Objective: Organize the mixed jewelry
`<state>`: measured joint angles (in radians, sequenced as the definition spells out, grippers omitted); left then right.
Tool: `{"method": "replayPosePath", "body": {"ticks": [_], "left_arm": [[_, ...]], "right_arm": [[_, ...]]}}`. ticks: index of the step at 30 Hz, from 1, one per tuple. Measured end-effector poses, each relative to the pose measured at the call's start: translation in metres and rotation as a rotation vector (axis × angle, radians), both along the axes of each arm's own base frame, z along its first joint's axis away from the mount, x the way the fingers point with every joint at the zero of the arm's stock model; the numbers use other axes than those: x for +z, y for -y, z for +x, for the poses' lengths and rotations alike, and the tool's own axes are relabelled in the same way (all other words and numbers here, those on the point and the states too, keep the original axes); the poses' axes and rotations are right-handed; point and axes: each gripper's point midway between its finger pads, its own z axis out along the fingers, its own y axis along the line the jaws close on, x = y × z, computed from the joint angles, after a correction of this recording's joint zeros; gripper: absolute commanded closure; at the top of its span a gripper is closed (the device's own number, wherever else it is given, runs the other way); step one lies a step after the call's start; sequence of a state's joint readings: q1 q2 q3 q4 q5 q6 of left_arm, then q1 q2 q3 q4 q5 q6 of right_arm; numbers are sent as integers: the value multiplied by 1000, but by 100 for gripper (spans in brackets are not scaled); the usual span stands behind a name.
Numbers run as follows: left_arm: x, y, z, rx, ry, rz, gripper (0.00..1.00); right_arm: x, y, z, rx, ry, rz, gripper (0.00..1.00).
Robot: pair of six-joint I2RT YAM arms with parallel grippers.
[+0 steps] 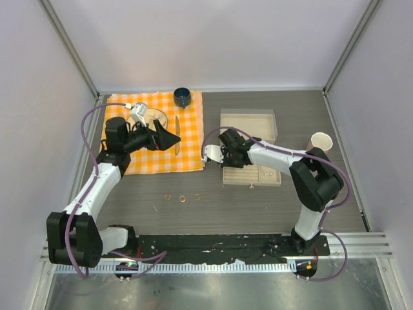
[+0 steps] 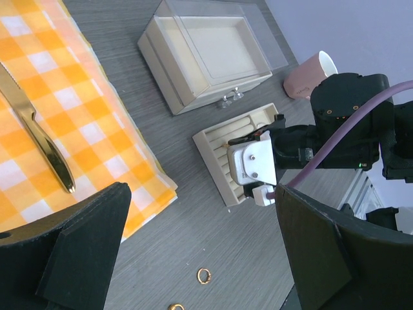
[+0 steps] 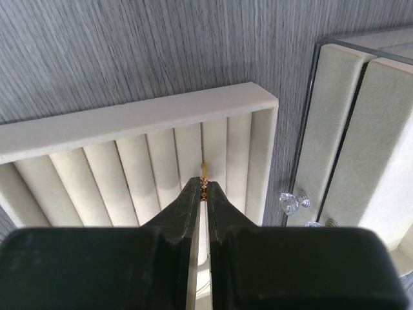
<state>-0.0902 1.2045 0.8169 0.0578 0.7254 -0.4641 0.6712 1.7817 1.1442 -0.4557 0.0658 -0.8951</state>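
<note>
My right gripper (image 3: 204, 185) is shut on a small gold ring (image 3: 204, 173), held edge-on over a slot of the beige ring tray (image 3: 142, 116). From above, this gripper (image 1: 227, 159) is at the tray's left end (image 1: 253, 183). Three tiny gold rings lie on the dark table in front: left (image 1: 167, 197), middle (image 1: 182, 198), right (image 1: 197, 197). Two of them show in the left wrist view (image 2: 204, 276) (image 2: 175, 307). My left gripper (image 1: 169, 137) is open and empty above the orange checked cloth (image 1: 135, 161); its fingers (image 2: 84, 252) frame the table. The silver hoop is not seen.
A beige lidded box (image 1: 248, 124) stands behind the tray. A pink cup (image 1: 321, 141) is at the right. On the cloth lie a gold knife (image 2: 39, 132), a clear dish (image 1: 150, 117) and a blue bowl (image 1: 182, 97). Small bits lie in the tray's right part (image 1: 268, 172).
</note>
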Motion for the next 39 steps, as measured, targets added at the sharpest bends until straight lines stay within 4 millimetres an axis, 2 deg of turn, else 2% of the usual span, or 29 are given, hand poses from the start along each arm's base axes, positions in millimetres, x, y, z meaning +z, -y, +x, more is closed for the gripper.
{"method": "replayPosePath", "body": {"ticks": [39], "left_arm": [[3, 1, 0, -16, 9, -14, 0]], "right_arm": [[-8, 1, 10, 31, -42, -88, 98]]}}
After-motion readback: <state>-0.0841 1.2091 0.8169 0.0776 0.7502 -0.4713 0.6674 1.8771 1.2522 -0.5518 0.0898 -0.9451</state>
